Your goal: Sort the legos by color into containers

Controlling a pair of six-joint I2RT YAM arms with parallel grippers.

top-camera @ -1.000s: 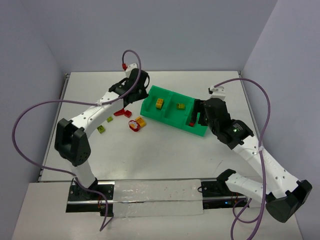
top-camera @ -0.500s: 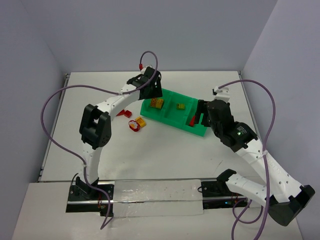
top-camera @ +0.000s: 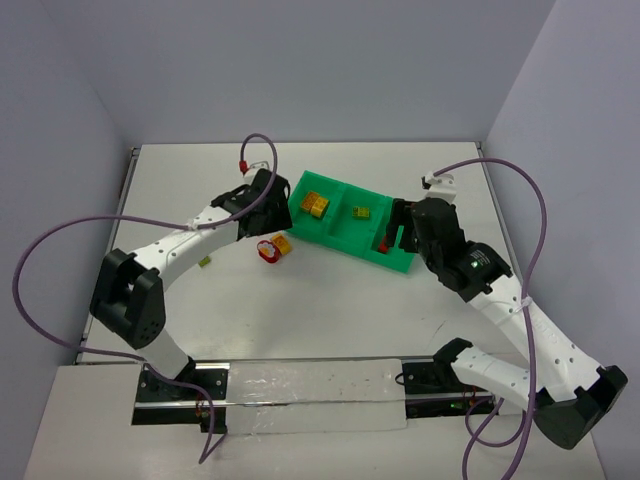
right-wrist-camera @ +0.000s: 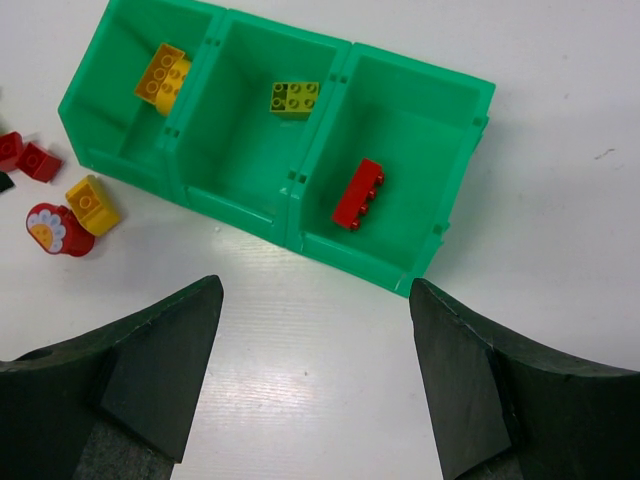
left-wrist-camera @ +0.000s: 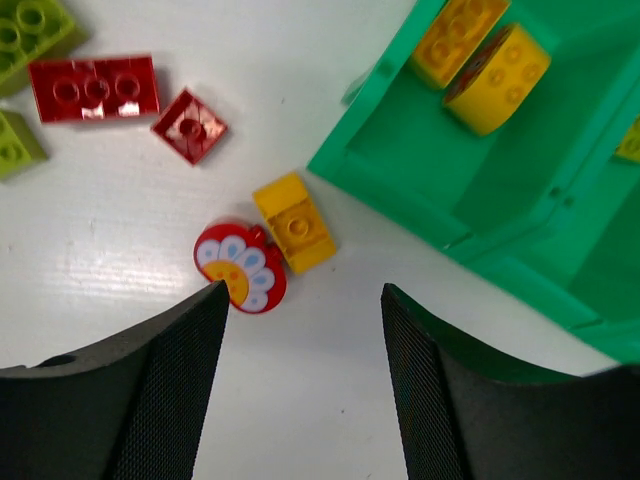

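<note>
The green tray (top-camera: 345,232) holds two yellow legos (top-camera: 317,205) in its left container, an olive one (top-camera: 360,212) in the middle and a red one (right-wrist-camera: 359,193) in the right. My left gripper (left-wrist-camera: 302,298) is open and holds nothing, just left of the tray (left-wrist-camera: 420,160). It hangs above a red round flower piece (left-wrist-camera: 240,265) and a yellow brick (left-wrist-camera: 295,222) on the table. Farther off lie a long red brick (left-wrist-camera: 93,87), a small red brick (left-wrist-camera: 189,126) and olive bricks (left-wrist-camera: 30,25). My right gripper (right-wrist-camera: 315,290) is open and holds nothing at the tray's near right side.
The left arm (top-camera: 180,245) arches across the table's left half. A small olive brick (top-camera: 203,262) lies beneath it. The right arm (top-camera: 500,290) runs along the right side. Grey walls enclose the table on three sides.
The left gripper went from shut to open over the tray's left compartment, where a second yellow brick now lies. It then drew back left of the tray. The right arm barely moved.
</note>
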